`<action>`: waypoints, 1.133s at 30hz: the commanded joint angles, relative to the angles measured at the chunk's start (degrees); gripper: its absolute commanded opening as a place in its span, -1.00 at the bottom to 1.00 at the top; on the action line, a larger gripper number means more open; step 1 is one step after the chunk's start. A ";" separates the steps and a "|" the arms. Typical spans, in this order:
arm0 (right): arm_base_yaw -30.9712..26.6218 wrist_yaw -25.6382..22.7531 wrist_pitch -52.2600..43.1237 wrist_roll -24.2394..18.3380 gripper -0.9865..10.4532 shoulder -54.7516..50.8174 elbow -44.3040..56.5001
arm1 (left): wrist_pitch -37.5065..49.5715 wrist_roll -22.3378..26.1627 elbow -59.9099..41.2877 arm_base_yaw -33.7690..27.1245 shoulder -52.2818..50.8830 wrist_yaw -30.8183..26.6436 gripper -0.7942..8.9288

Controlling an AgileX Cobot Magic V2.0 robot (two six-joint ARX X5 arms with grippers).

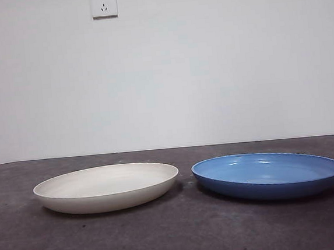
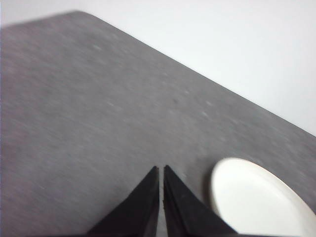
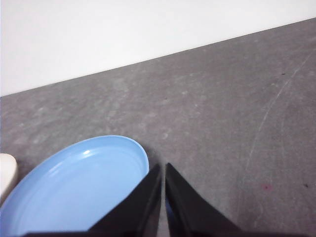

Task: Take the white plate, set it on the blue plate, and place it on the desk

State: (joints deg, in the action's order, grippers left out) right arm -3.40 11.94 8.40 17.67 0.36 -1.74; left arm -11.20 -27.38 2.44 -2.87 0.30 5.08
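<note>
The white plate [image 1: 106, 187] rests flat on the desk [image 1: 177, 241] at the left, and the blue plate [image 1: 268, 174] lies beside it at the right, a small gap between them. Neither arm shows in the front view. In the left wrist view my left gripper [image 2: 161, 170] is shut and empty, held above the desk beside the white plate [image 2: 256, 202]. In the right wrist view my right gripper [image 3: 162, 168] is shut and empty, above the desk just past the rim of the blue plate [image 3: 74, 187]; a sliver of the white plate [image 3: 7, 175] shows at the edge.
A white wall [image 1: 209, 68] with a power socket [image 1: 103, 3] stands behind the desk. Bare desk surface lies in front of both plates and beyond the blue plate in the right wrist view.
</note>
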 commanded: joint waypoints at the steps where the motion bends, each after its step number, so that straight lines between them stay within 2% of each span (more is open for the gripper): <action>1: -0.07 0.00 -0.83 1.46 -0.82 -0.13 -3.32 | -0.20 -2.43 2.56 -0.11 -0.09 2.49 -0.81; 7: -0.07 -0.04 0.55 1.38 -0.82 0.02 -10.49 | -4.72 -2.80 10.38 -0.11 1.07 3.10 -0.81; 12: -0.07 0.00 5.84 0.44 -0.82 3.19 -18.27 | -8.24 1.73 18.78 -0.11 5.68 3.43 -0.81; 17: -0.04 0.52 14.23 -1.42 -0.82 10.16 -27.23 | -12.85 7.54 27.12 -0.11 14.40 8.52 -0.81; 22: -0.04 5.99 23.30 -6.12 -0.82 20.20 -36.44 | -17.64 10.91 34.32 -0.11 24.83 16.35 -0.81; 28: -0.02 14.93 33.35 -11.26 -0.82 31.89 -45.38 | -25.81 16.48 42.60 0.72 35.69 26.45 -0.81; 34: 1.99 18.03 42.14 -16.48 -0.82 40.79 -51.23 | -34.64 21.66 49.11 4.20 43.74 29.51 -0.81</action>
State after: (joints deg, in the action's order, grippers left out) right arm -1.76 29.45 50.15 4.05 40.40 -51.88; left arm -45.47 -8.73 50.28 0.93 43.42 34.22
